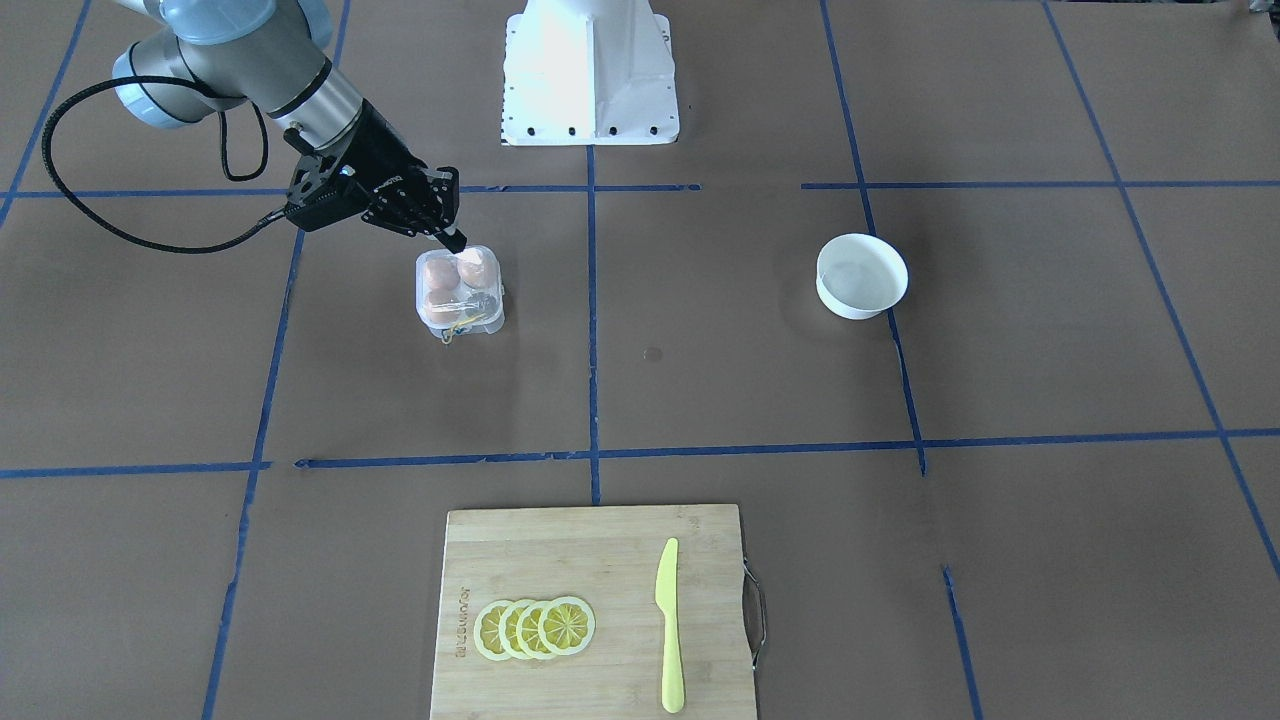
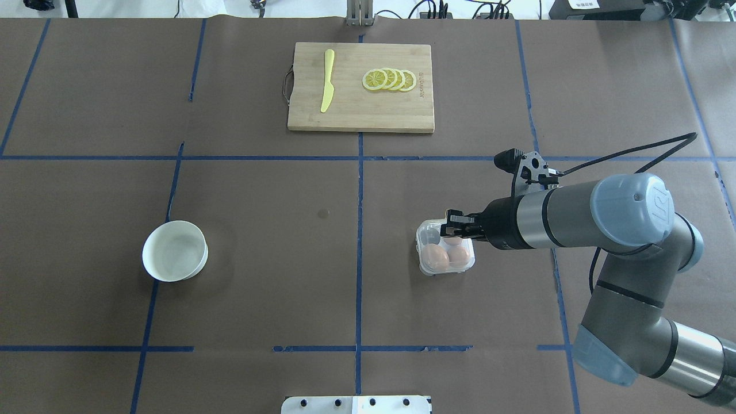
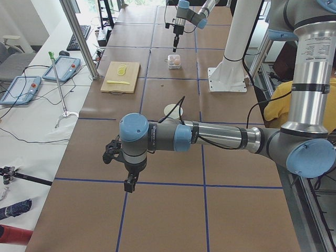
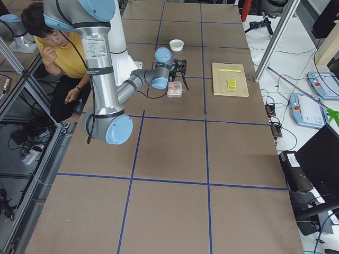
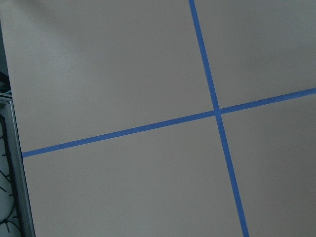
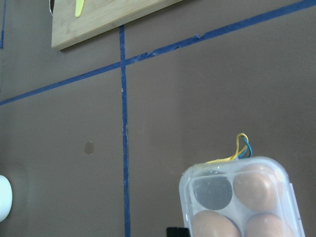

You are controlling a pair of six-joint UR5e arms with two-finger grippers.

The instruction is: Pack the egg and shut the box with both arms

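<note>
The clear box [image 1: 460,292] stands on the brown table, seen also in the overhead view [image 2: 445,248] and the right wrist view [image 6: 242,200]. Its lid looks down. Three brown eggs [image 6: 254,185] fill three cells and one cell [image 6: 212,191] is empty; I cannot tell the task's egg from the others. A yellow band [image 6: 239,148] sticks out at one edge. My right gripper [image 1: 455,240] is shut, its tip at the box's top edge, and it shows in the overhead view [image 2: 445,225]. My left gripper [image 3: 128,185] hangs far off over bare table; I cannot tell its state.
An empty white bowl [image 1: 861,276] sits far from the box. A wooden cutting board [image 1: 595,560] holds lemon slices [image 1: 535,628] and a yellow knife [image 1: 669,625]. The white pedestal [image 1: 590,75] stands at the robot's side. A person [image 4: 50,47] sits behind the robot.
</note>
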